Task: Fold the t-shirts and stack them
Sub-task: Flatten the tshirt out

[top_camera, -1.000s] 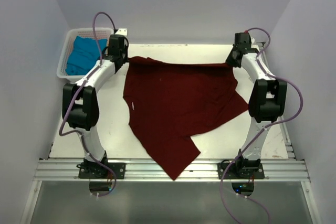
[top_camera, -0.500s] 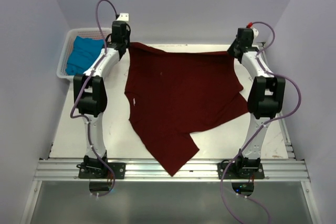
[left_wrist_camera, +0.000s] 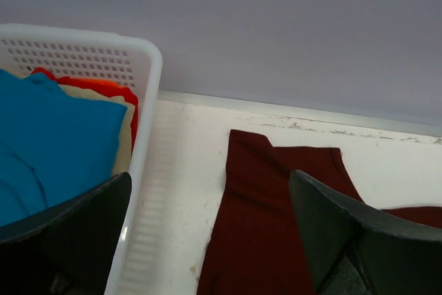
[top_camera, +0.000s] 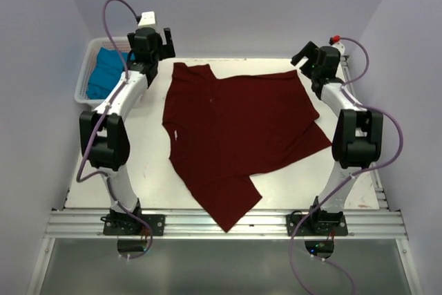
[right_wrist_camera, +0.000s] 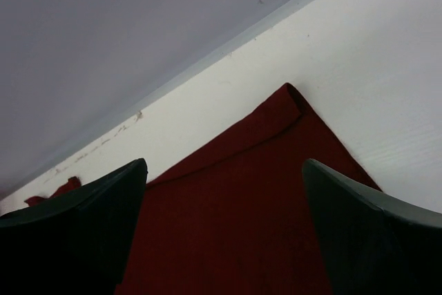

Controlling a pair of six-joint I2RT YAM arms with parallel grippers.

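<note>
Now we see the left gripper [top_camera: 153,45] and right gripper [top_camera: 308,55] both spread wide and empty over the table's [top_camera: 152,164] far edge. The maroon t-shirt [top_camera: 235,136] lies flat below, its far hem running between them. The basket [top_camera: 81,81] at the far-left corner holds the teal t-shirt [top_camera: 105,74] over orange cloth [left_wrist_camera: 103,86].

Basket [left_wrist_camera: 83,32] fills far-left corner, walls [top_camera: 228,5] hem three sides — bare table [top_camera: 148,164] flanks maroon shirt [top_camera: 235,129]
</note>
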